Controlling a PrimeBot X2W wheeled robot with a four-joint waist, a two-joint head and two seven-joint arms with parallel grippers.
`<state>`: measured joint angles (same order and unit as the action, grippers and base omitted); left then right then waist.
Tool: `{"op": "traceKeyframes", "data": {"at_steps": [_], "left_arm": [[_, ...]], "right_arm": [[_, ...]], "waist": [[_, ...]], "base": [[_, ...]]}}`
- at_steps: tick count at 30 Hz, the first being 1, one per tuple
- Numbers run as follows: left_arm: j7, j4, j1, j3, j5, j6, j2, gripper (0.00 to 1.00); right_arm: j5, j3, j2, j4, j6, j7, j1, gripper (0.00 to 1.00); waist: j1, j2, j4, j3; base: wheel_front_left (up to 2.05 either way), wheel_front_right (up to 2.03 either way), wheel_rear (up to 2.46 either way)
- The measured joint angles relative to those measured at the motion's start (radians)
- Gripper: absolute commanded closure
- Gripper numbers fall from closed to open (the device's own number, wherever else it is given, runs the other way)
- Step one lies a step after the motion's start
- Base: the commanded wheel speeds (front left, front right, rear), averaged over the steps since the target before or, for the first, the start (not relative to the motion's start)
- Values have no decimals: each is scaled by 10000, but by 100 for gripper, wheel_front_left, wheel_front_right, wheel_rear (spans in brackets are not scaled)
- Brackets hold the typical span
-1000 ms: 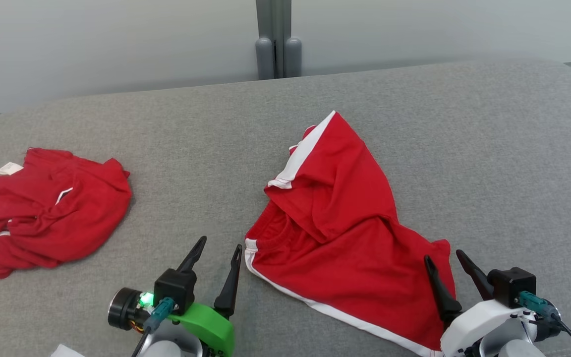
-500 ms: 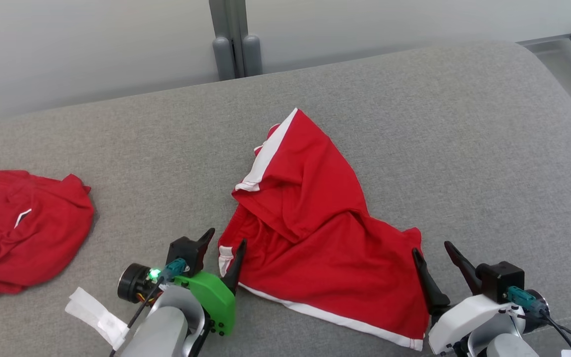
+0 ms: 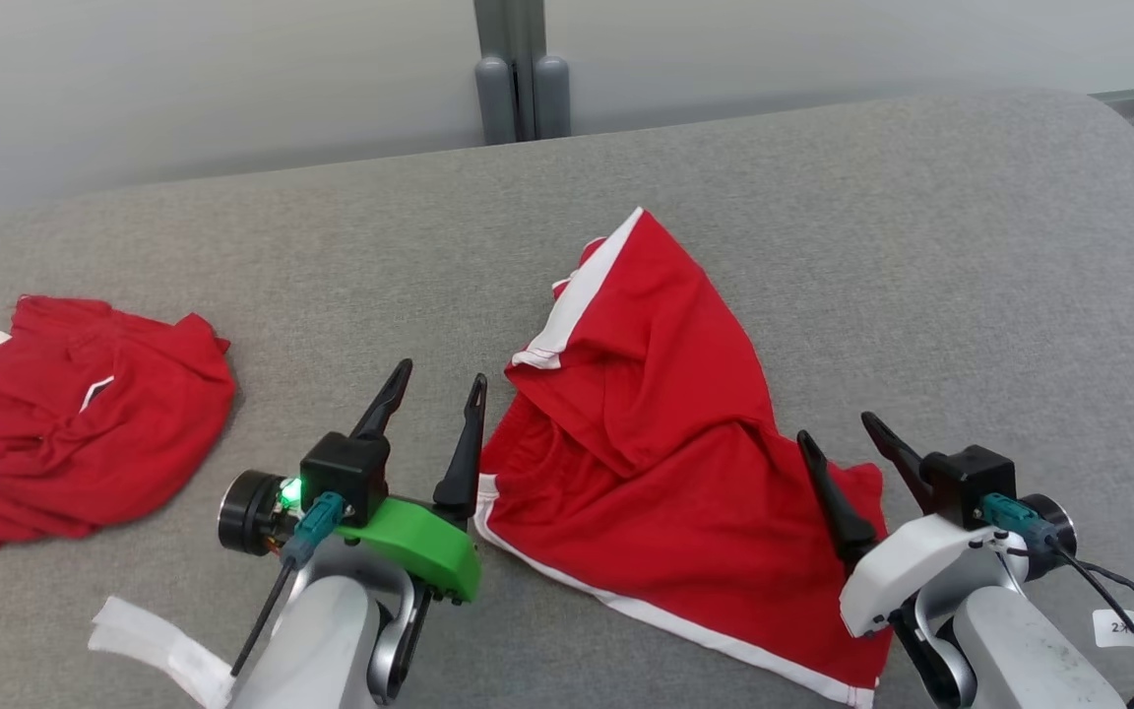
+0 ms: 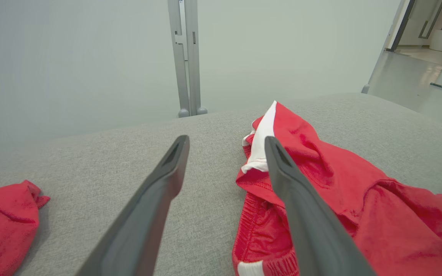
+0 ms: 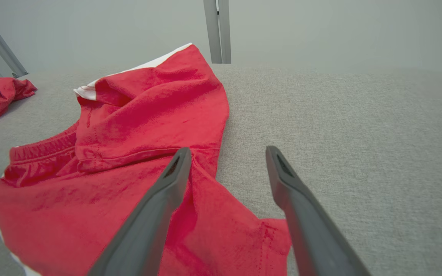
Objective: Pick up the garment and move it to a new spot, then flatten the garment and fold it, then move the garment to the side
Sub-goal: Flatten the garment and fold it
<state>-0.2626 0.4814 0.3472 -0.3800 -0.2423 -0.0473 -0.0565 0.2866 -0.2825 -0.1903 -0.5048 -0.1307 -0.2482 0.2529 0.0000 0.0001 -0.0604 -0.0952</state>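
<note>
You've got a grey fabric-covered surface (image 3: 921,246) with a rounded far corner, a pale blank wall (image 3: 183,89) behind it and one grey vertical post (image 3: 520,69) at its far edge. The left wrist view shows a glossy floor (image 4: 416,88) and a doorway off to the right. The garment (image 3: 665,433), red shorts with white trim, lies crumpled mid-surface between your two arms. A second red garment (image 3: 85,423) is bunched well apart at the left. Left gripper (image 3: 440,372): fingers spread wide, empty, just beside the waistband end. Right gripper (image 3: 835,426): also spread, empty, straddling the garment's right corner. Can't tell if it touches cloth.
</note>
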Motion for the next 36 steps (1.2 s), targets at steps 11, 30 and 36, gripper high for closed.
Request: {"op": "traceKeyframes", "data": {"at_steps": [11,30,36], "left_arm": [[-15,-2686,-2160,782,522,430,63,0],[-15,-2746,-2129,-178,12,713,73,0],[-15,-2706,-2109,-234,-59,742,73,0]], "right_arm": [[94,303,161,-391,0,-100,-200,0],[228,953,-362,-2550,0,-94,1029,0],[1024,290,-366,-2895,0,-71,1506,100]], "waist": [[0,0,1059,211],[0,0,2494,-583],[0,0,2839,-848]], "base": [[0,0,0],[0,0,0],[0,0,0]]}}
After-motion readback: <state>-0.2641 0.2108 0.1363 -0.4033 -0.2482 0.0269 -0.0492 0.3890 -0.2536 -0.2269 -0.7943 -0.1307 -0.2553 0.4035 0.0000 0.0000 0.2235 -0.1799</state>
